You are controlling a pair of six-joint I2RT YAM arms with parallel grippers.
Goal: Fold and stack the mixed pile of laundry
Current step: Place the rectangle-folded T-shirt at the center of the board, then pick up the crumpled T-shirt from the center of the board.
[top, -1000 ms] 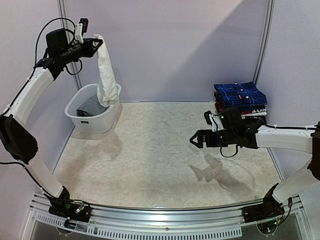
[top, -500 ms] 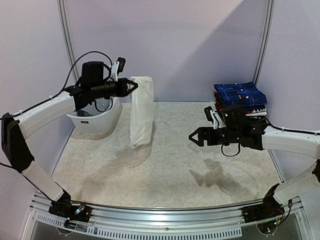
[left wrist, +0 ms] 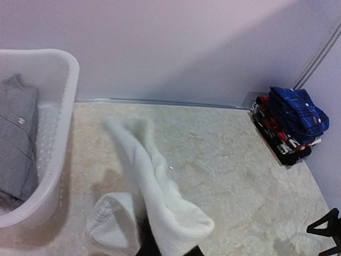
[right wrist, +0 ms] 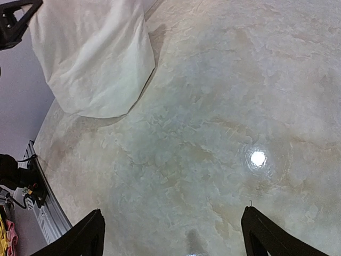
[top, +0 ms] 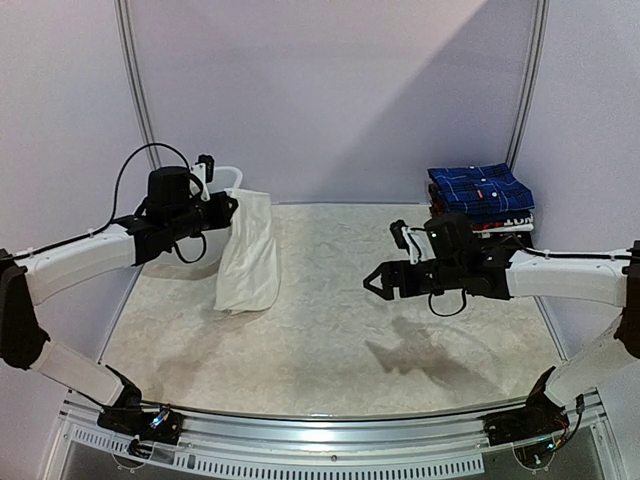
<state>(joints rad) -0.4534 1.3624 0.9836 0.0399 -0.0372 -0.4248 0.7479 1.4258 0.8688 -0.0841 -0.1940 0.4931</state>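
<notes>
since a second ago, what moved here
The left pincer, shut on the white shirt, carried it from over the basket down onto the table, toward the middle. The open right pincer slid left toward it. The basket and folded stack stayed put.

The white shirt (top: 248, 255), left of centre, is soft matt cloth, limp and creased. The surface (right wrist: 213, 133) looks like pale marbled stone, smooth, with a light sheen and one bright glare spot. The basket (left wrist: 53, 133) is white plastic with a perforated wall; the grey garment (left wrist: 16, 133) inside is fine woven cloth. The plaid shirt (top: 480, 187), upper right, is matt cloth. The right fingers (right wrist: 85, 237) look like matt black plastic.
</notes>
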